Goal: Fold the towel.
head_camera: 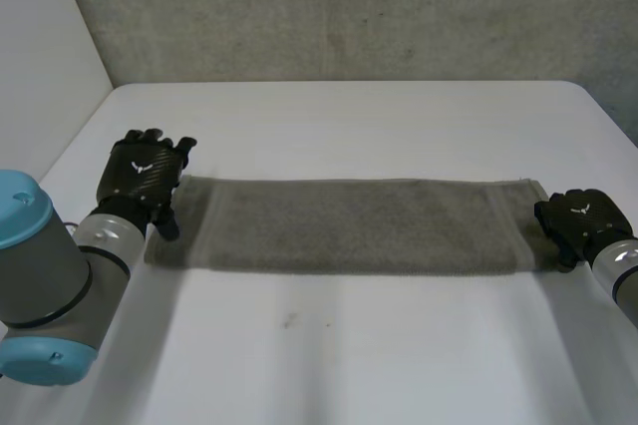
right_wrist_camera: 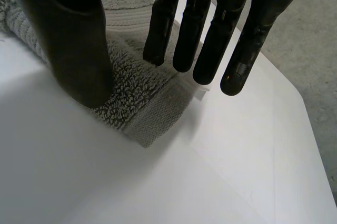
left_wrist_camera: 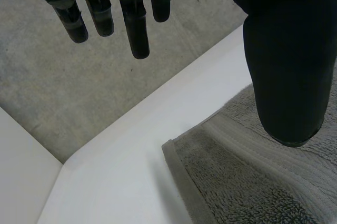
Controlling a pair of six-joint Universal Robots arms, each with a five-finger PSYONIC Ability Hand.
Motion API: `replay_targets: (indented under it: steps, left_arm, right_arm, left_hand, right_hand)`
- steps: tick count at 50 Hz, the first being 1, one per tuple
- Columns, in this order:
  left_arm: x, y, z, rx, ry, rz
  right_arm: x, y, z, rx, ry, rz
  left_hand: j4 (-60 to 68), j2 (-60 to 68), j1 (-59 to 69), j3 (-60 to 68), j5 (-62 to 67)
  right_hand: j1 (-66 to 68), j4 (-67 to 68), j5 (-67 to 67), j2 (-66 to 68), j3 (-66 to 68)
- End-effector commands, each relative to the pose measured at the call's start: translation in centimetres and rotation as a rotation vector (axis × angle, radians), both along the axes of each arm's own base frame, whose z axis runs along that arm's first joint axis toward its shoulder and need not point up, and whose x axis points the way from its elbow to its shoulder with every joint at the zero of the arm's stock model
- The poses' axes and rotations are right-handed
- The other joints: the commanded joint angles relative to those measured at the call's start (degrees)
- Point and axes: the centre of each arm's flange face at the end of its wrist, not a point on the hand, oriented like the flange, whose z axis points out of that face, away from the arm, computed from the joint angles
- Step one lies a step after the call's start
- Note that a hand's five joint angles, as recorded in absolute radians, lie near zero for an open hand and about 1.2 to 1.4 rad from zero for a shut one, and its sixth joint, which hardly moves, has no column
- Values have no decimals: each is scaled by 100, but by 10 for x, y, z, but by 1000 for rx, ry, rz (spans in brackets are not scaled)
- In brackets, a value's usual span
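A long grey towel [head_camera: 349,225] lies flat across the white table [head_camera: 329,355], stretched from left to right. My left hand [head_camera: 143,178] hovers at the towel's left end with its fingers [left_wrist_camera: 134,19] straight and spread. Its thumb [left_wrist_camera: 287,66] hangs over the far left corner of the towel [left_wrist_camera: 253,182] and holds nothing. My right hand [head_camera: 580,217] is at the towel's right end. There its thumb [right_wrist_camera: 73,40] rests on the towel [right_wrist_camera: 131,77] near the front right corner. Its fingers [right_wrist_camera: 202,29] are half bent just above the end hem, and the cloth lies flat beneath them.
A grey concrete wall [head_camera: 349,6] rises behind the table's far edge, and a white panel [head_camera: 45,26] stands at the left. Bare tabletop stretches in front of and behind the towel.
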Motion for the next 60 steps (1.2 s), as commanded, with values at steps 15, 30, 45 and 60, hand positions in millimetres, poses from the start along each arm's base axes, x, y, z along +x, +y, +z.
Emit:
replay_targets:
  steps: [15,30,45,60]
  left_arm:
    - [0,0,-1,4,-1,0]
    - [1,0,0,0,1,6]
    - [-5,2,28,-80,43,-8]
    - [-6,7,29,-69,80,-15]
  right_arm:
    - [-27,-22,-2,-7,-6,-60]
    - [-145,-73,49,-78,106,-318]
    - [141,16,106,-204,-153,366]
    - [245,143,11,-6,-23,742]
  left_hand:
    - [50,-1860,14,58,-136]
    - [50,-1860,14,58,-136]
    - [50,-1860,14,58,-136]
    - [50,-1860,14,58,-136]
  right_hand:
    - [3629,3613,3630,3615,3628]
    - [3629,3613,3630,3615,3628]
    - [3629,3613,3630,3615,3628]
    - [3629,3613,3630,3615,3628]
